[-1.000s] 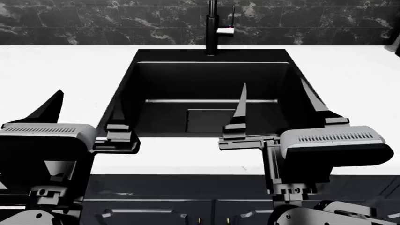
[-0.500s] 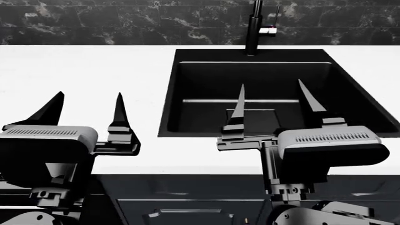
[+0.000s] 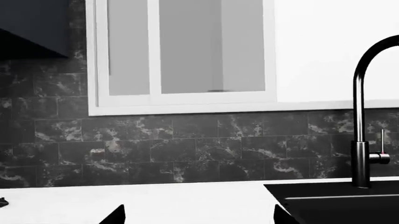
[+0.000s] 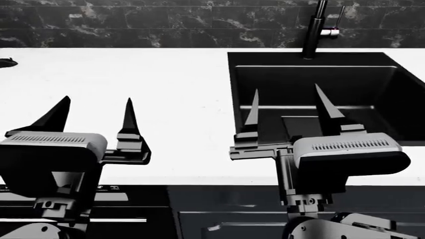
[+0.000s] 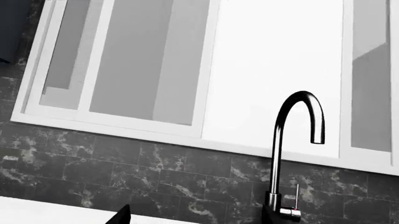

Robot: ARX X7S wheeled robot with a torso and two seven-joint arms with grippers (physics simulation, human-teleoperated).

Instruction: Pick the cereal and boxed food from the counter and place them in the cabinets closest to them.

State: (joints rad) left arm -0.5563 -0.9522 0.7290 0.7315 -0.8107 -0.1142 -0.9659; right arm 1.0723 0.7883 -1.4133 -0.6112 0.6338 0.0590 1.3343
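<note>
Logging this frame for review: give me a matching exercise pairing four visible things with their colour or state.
Things:
1. counter
2. sink
3. tap
4. left gripper

Descriptions:
A. black basin set into the worktop
B. white, with nothing on the part near the arms
C. open, fingers apart, holding nothing
D. black, upright against the dark marbled tiles

Pairs: 1-B, 2-A, 3-D, 4-C

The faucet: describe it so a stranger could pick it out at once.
Start at the white counter and find the black sink sunk into it. At the sink's back edge, against the dark marbled backsplash, stands the faucet. It is the only tall thing there: a slim black post with a gooseneck spout and a small side lever.
</note>
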